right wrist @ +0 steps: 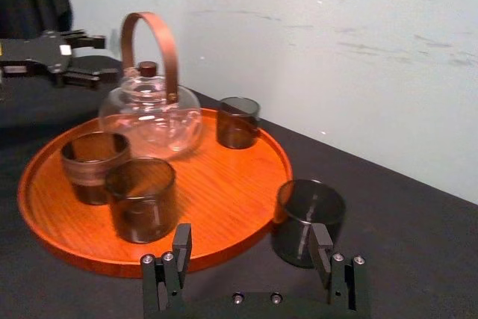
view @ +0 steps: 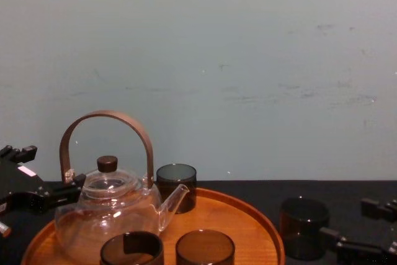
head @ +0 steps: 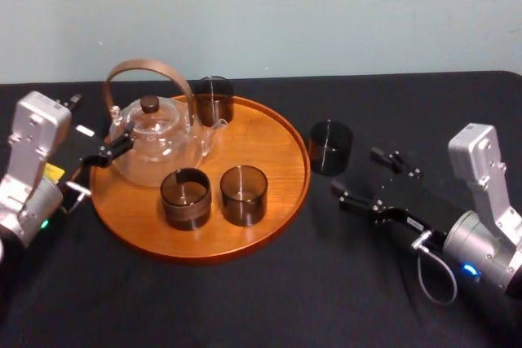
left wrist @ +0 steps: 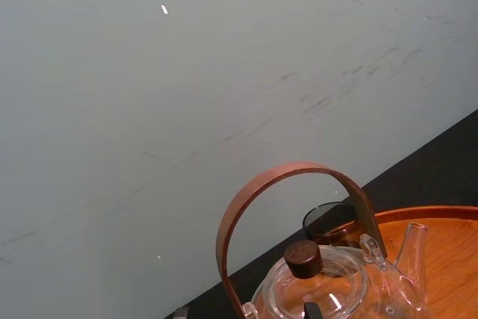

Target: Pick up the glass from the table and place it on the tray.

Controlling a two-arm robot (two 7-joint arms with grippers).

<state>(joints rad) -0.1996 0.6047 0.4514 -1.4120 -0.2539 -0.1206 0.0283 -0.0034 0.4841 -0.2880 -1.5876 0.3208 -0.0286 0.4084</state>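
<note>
Right of ctr, head view: glass (head: 330, 147) upright on table (head: 245, 307), just beside tray (head: 305, 170) rim. Right gripper (head: 356, 171), jaws wide apart, sits lower-right of it, so it's the nearer arm. Left gripper (head: 110, 146) parked far left, fingers spread.

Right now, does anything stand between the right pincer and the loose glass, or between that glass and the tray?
Nothing visible. The open right pincer faces the glass directly; the glass stands just off the tray, whose nearer part is bare. Left pincer idles beside the teapot.
</note>
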